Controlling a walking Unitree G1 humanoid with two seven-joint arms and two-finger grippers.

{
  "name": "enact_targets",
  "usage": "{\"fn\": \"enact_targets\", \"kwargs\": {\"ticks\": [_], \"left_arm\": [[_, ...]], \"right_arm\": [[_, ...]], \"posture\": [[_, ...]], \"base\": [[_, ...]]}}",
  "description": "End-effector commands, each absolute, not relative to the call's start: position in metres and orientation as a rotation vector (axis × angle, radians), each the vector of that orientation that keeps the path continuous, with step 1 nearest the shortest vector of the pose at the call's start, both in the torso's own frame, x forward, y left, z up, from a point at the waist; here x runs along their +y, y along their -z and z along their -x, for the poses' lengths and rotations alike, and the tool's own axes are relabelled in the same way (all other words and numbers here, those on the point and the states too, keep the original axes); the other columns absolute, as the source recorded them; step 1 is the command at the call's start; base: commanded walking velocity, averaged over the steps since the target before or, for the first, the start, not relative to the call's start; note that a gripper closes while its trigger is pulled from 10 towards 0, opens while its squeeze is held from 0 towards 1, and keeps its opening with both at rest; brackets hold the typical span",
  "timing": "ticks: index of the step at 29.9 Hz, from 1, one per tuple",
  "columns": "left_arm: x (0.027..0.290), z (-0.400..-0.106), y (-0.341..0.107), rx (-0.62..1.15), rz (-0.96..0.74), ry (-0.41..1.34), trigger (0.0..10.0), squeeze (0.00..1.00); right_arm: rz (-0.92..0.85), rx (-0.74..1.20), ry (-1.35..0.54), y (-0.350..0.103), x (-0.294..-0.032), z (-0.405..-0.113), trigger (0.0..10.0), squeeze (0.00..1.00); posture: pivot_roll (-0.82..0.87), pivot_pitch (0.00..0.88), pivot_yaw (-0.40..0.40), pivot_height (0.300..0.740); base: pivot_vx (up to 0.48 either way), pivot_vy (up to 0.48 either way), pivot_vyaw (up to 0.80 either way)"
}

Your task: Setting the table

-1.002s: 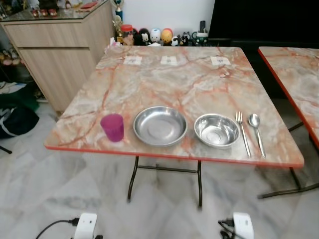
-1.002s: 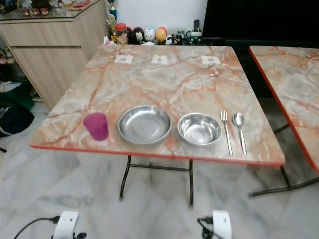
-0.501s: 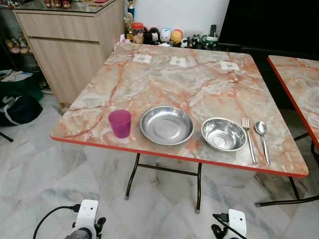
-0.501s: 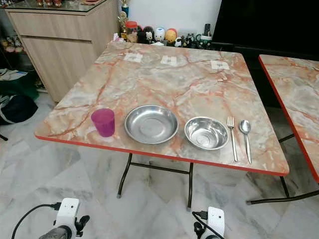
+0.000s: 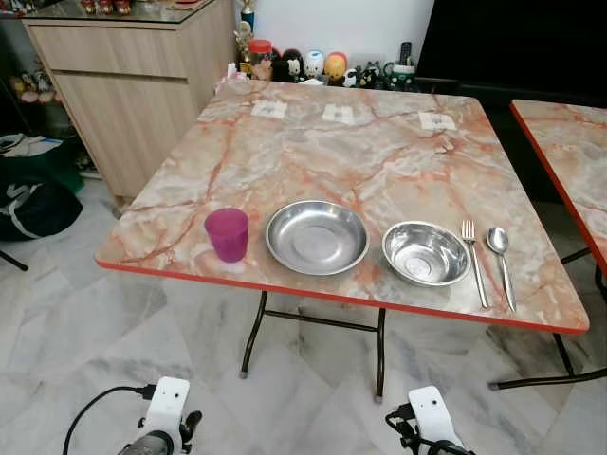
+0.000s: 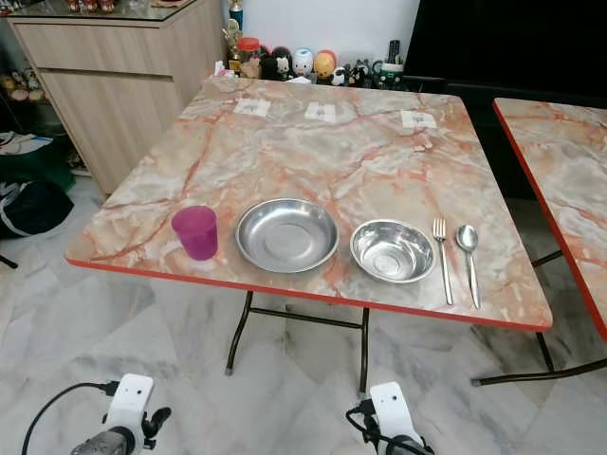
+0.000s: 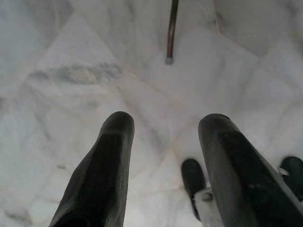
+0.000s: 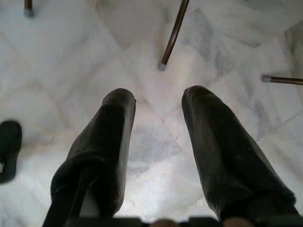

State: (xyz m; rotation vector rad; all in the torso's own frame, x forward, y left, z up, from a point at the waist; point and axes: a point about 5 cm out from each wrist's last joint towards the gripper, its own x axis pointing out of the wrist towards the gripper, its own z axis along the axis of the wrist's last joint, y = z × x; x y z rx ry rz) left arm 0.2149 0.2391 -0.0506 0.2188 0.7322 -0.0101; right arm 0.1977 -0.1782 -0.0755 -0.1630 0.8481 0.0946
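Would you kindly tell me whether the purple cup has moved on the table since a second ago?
No. The purple cup keeps its place left of the large steel plate, near the table edge; only the camera shifted.

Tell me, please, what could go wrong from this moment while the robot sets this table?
The purple cup stands close to the table's red front edge, so a low approaching arm might knock it off. The fork and spoon lie flat and close together, so the thick fingers could drag both. The shiny bowl may slip.
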Motion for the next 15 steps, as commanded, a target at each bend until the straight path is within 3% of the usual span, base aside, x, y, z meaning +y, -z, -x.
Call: {"fn": "enact_targets", "kwargs": {"ticks": [1,6,10,15], "left_arm": [[0.239,-0.217,0.048,0.706,-0.234,0.028,10.0,0.00],[0.240,-0.223,0.042,0.661,-0.246,0.027,10.0,0.00],[0.240,-0.227,0.039,0.627,-0.256,0.020,10.0,0.00],[0.247,-0.227,0.030,0.528,-0.221,-0.022,10.0,0.00]], "right_arm": [[0.118,0.823,-0.041,0.075,-0.180,-0.198,10.0,0.00],[0.010,0.780,0.035,0.073,-0.180,-0.198,10.0,0.00],[-0.003,0.521,0.051,0.045,-0.188,-0.227,10.0,0.00],[0.036,0.371,0.027,0.030,-0.187,-0.230,10.0,0.00]], "posture": [[0.09,0.012,-0.030,0.740],[0.09,0.000,-0.040,0.740],[0.08,0.000,-0.050,0.740],[0.08,0.000,-0.062,0.740]], "base": [[0.000,0.000,0.00],[0.000,0.000,0.00],[0.000,0.000,0.00],[0.000,0.000,0.00]]}}
